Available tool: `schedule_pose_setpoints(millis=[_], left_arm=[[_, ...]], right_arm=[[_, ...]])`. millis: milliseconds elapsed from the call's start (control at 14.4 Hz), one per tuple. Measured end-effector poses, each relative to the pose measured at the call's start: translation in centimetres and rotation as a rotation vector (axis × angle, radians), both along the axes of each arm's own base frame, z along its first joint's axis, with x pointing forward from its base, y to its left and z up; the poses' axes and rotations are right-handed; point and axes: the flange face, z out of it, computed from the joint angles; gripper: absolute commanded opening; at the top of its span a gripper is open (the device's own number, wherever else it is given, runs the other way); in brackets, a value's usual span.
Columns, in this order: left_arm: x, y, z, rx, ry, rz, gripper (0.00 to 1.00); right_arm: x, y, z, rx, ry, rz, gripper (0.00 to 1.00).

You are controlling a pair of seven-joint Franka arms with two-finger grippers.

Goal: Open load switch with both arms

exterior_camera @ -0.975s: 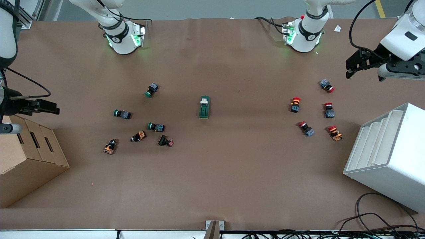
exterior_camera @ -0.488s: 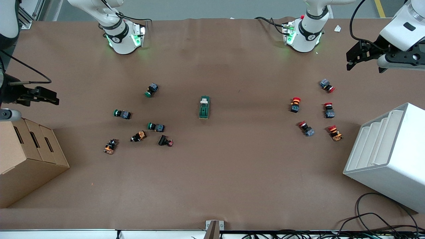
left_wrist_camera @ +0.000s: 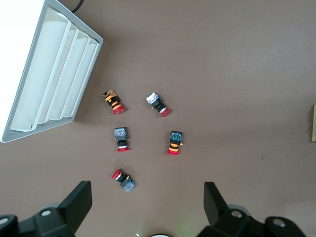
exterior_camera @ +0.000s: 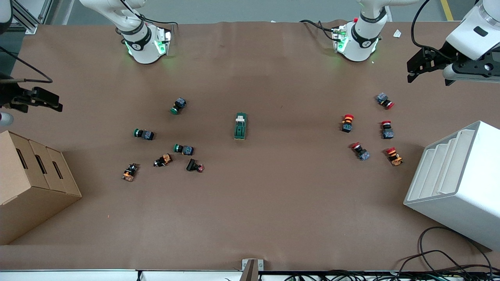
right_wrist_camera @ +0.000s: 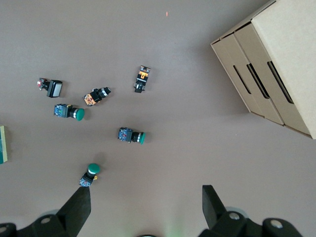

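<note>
The load switch (exterior_camera: 240, 126), a dark-green block with a white lever, lies flat at the middle of the table with neither gripper near it. Only slivers of the load switch (left_wrist_camera: 314, 123) (right_wrist_camera: 2, 144) show at the edges of the two wrist views. My left gripper (exterior_camera: 411, 75) (left_wrist_camera: 147, 196) hangs open and empty over the left arm's end of the table, above a red push button (left_wrist_camera: 123, 179). My right gripper (exterior_camera: 58, 104) (right_wrist_camera: 145, 201) hangs open and empty over the right arm's end, near a green push button (right_wrist_camera: 90, 174).
Several red push buttons (exterior_camera: 367, 128) lie toward the left arm's end, beside a white slotted rack (exterior_camera: 457, 179). Green and orange push buttons (exterior_camera: 164, 148) lie toward the right arm's end, near a cardboard box (exterior_camera: 31, 183). Cables (exterior_camera: 437, 257) trail at the table's near edge.
The right gripper has moved away from the cardboard box toward the robots' bases. The left gripper shifted the same way at first, then held almost still. The switch has not moved.
</note>
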Motion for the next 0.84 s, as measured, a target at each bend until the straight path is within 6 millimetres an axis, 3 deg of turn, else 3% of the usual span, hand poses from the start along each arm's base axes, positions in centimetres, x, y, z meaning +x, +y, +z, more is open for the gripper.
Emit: schedule_pose_setpoints(millis=[836], left_arm=[[0.0,-0.1,-0.2,0.001,0.004,-0.021,1.0]], right_arm=[[-3.1,-0.4,2.6,0.005,-0.04,-0.008,1.0]])
